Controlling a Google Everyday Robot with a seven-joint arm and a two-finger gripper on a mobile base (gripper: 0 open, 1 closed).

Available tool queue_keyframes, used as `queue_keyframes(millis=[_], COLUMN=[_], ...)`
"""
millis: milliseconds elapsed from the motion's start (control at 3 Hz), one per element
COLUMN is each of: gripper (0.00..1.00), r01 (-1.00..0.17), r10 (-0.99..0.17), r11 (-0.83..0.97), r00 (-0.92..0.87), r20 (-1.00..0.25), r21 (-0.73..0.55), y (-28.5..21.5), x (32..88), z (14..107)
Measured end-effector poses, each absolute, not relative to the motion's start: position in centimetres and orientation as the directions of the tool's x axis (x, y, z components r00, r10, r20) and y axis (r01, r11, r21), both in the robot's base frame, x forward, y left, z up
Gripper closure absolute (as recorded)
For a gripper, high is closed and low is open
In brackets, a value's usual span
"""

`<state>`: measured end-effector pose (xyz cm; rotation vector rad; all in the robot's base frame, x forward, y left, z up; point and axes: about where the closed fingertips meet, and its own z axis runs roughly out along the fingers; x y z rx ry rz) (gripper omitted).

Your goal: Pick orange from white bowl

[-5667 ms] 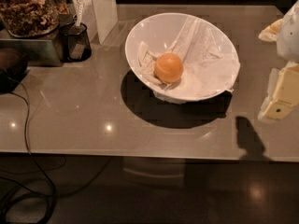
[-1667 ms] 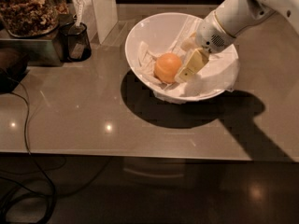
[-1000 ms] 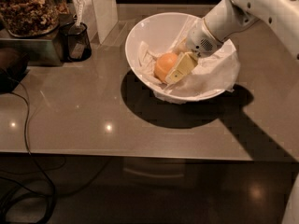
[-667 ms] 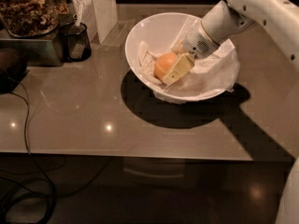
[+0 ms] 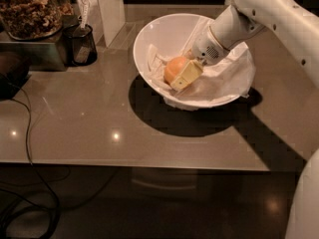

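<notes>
Table [image 5: 99,113]: a wide brown glossy top. The bowl stands in its far middle part, and no fruit lies on the table outside the bowl.
Arm [image 5: 259,9]: white and thick. It comes from the far right and reaches down to the left, over the bowl's right rim, so I judge the approach as done.
White bowl [image 5: 164,34]: big and deep, with the rim tilted, standing on the table.
Paper lining [image 5: 224,78]: crumpled white paper that fills the bowl's right and near side, under the arm's end.
Mesh cup [image 5: 81,44]: dark, at the far left, well apart from the bowl, with no part in this task.
Gripper [image 5: 183,72]: down inside the bowl, touching the right, near side of the fruit. It is partly open, but I cannot tell if it is closing or already holding.
Orange [image 5: 174,67]: small and round, low in the bowl's left part, on the paper. It is not yet lifted. What is left, in my judgement: a sure grip, then the lift up over the rim.
</notes>
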<state>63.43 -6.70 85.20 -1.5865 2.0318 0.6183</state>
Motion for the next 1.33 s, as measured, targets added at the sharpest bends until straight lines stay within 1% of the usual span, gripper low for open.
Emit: queue_keyframes(millis=[333,667,1000,1333], gripper=[0.92,1.00,1.00,1.00], r01=[-0.973,-0.969,-0.962,-0.933], r10=[-0.748,-0.707,-0.664,-0.635], r11=[0.226,0.242,0.272,0.343], r00=[-0.209,-0.213,-0.177,-0.143], r20=[-0.630,-0.674,-0.726,-0.759], r21=[0.054,0.053,-0.015,-0.110], y=[-6.9,-8.2,-10.4,-14.3], x=[63.4,62.8,61.3,58.1], z=[85.6,87.0,91.0,96.8])
